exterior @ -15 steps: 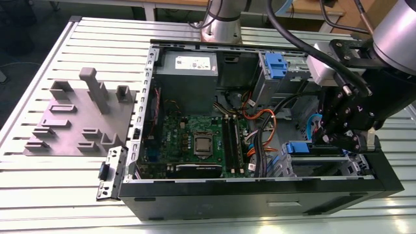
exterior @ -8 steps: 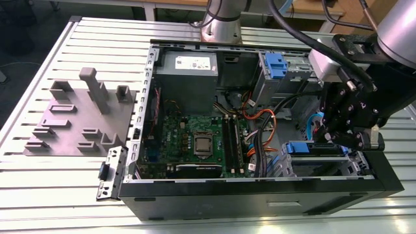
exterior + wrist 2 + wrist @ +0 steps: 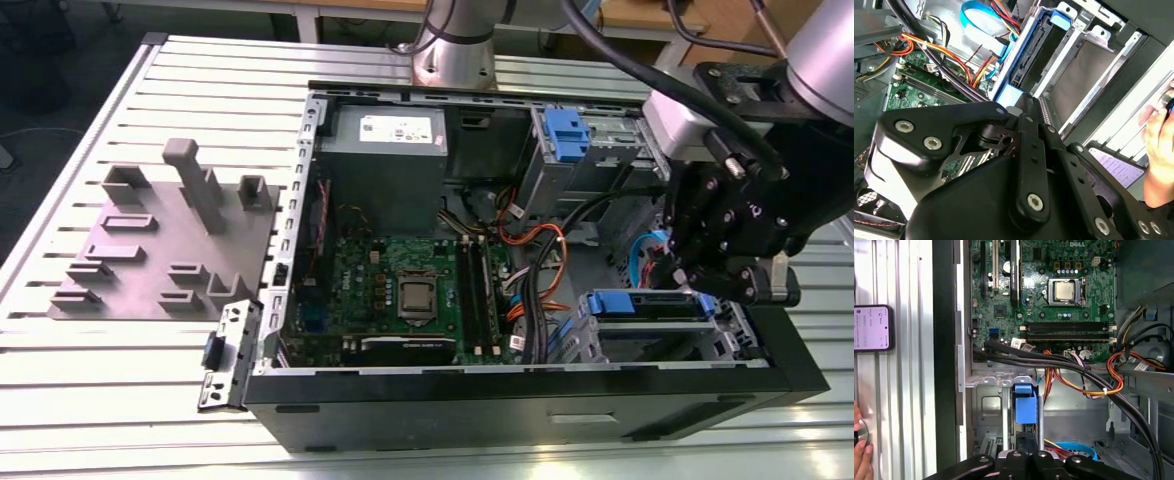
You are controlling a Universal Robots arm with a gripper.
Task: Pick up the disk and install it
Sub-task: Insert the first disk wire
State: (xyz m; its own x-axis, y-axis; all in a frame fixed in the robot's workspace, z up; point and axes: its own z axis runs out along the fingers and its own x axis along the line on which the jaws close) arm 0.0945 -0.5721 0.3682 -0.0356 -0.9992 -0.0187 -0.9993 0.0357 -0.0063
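In the exterior view, the arm is being held bent over the open computer case (image 3: 534,395) on the worktop (image 3: 120,400). The claw (image 3: 705,288) is being pointed down at the drive cage (image 3: 654,338) on the exterior view's right, where the disk (image 3: 638,303) is sitting, blue rail uppermost. In the second wrist view, the claw (image 3: 1026,106) is being held right at the disk (image 3: 1026,57); it is closed. In the first wrist view, the disk (image 3: 1025,405) is being shown on edge in the cage slot, just beside the claw (image 3: 1026,447).
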